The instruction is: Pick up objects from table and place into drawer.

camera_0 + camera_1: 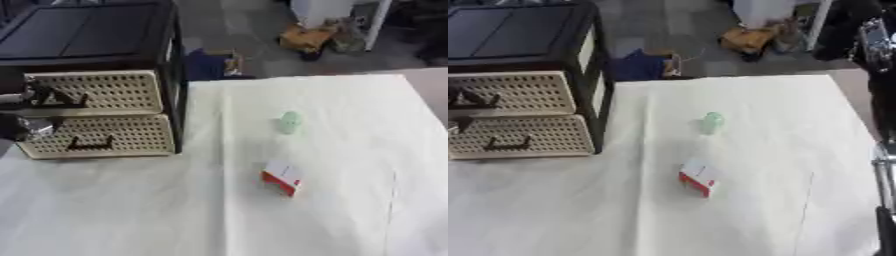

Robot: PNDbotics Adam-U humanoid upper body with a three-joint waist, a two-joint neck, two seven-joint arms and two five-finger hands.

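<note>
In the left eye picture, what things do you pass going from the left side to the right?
Left hand → drawer cabinet → red and white box → little green bottle.

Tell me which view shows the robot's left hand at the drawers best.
The left eye view: the left hand shows dark and silver at the drawer unit's front, beside the upper drawer's handle. The right eye view catches only a dark sliver at its edge.

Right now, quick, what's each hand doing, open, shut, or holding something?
Left hand: at the drawer fronts, fingers cannot be told.
Right hand: half open, holding nothing, up at the right edge.
</note>
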